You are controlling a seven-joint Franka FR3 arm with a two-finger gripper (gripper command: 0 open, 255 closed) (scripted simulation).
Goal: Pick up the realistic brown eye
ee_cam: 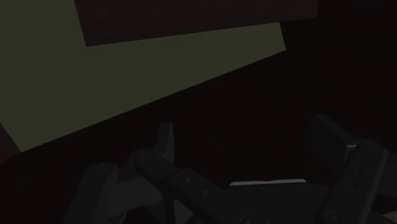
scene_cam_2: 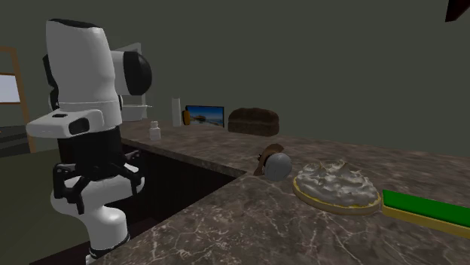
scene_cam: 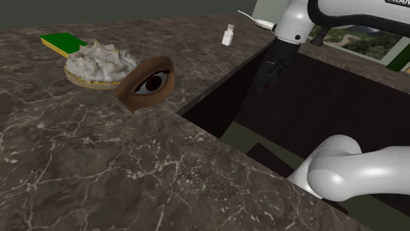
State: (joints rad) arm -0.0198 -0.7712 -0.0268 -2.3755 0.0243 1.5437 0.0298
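Observation:
The brown eye (scene_cam: 148,84), a brown-lidded model with a dark red-brown iris, stands upright on the dark marble counter (scene_cam: 98,164) beside a pie. From the second exterior view the eye (scene_cam_2: 275,163) shows its rounded grey back. My black gripper (scene_cam: 265,77) hangs over the dark recess to the shoulder view's right of the eye, well apart from it. In the wrist view my gripper (ee_cam: 248,137) is open, its fingers (ee_cam: 167,137) spread wide with nothing between them, looking down at dark recess walls and an olive floor.
A cream-topped pie (scene_cam: 98,62) sits right behind the eye, with a green and yellow board (scene_cam: 62,42) beyond it. A small white bottle (scene_cam: 228,35) stands near the recess corner. A dark loaf (scene_cam_2: 253,120) and a picture frame (scene_cam_2: 205,116) stand at the counter's back.

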